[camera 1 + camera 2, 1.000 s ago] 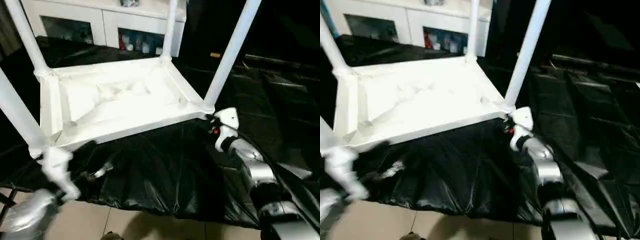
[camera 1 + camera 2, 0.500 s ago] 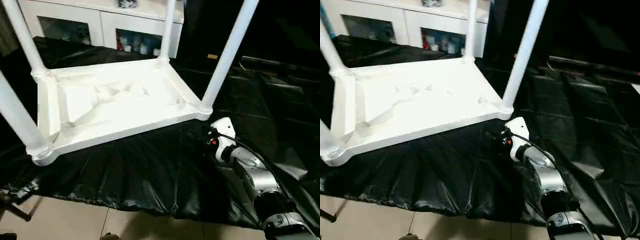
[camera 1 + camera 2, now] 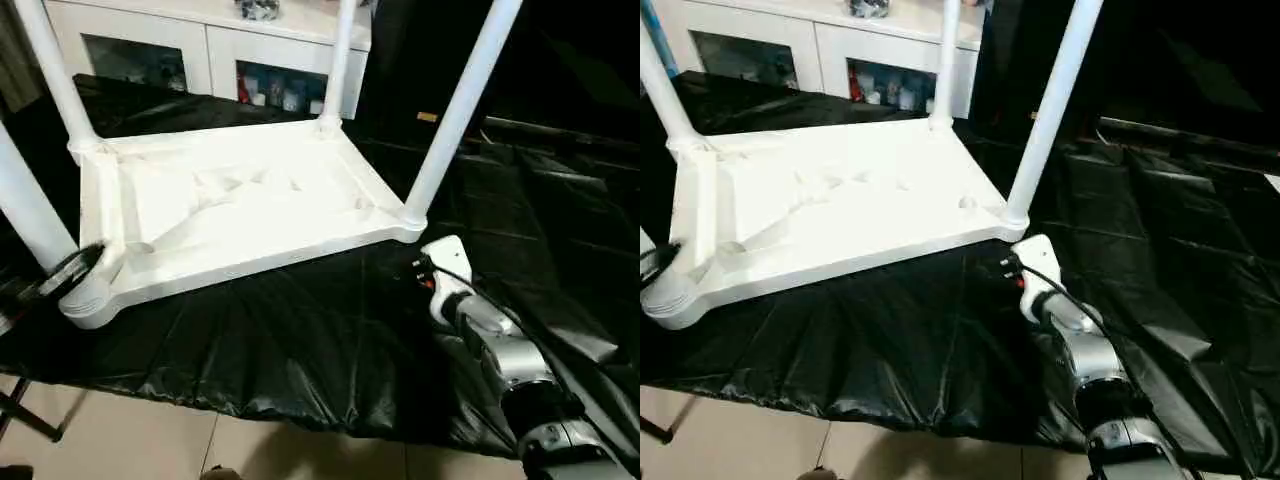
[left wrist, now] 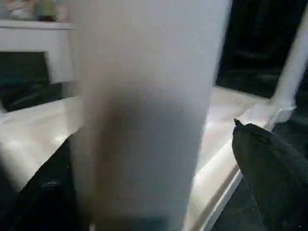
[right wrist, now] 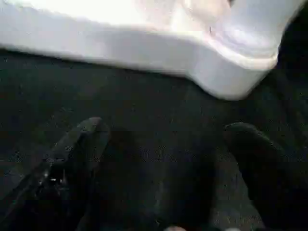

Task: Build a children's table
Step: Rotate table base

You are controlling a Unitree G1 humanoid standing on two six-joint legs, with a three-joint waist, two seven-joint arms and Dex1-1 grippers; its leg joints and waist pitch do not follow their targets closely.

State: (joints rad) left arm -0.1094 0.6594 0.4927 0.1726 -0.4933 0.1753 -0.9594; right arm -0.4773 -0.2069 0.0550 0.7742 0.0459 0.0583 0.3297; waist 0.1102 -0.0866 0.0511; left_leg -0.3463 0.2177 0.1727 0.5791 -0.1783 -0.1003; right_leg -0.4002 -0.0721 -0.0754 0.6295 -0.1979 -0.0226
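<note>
The children's table (image 3: 240, 205) lies upside down on the black sheet (image 3: 300, 340), four legs up, one per corner socket. My left gripper (image 4: 159, 168), fingers spread wide, straddles the near-left leg (image 3: 30, 215), whose long axis stands upright; no grip is visible. My right gripper (image 5: 163, 159), also wide and empty, sits just short of the near-right corner (image 5: 240, 62).

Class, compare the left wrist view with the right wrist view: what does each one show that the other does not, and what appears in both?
Left wrist view alone: a long round white tube leg standing close between that gripper's black fingers, and a white cabinet behind. Right wrist view alone: the black plastic sheet between that gripper's wide-apart black fingers, below a rounded corner socket. Both share the upturned white plastic table top.
</note>
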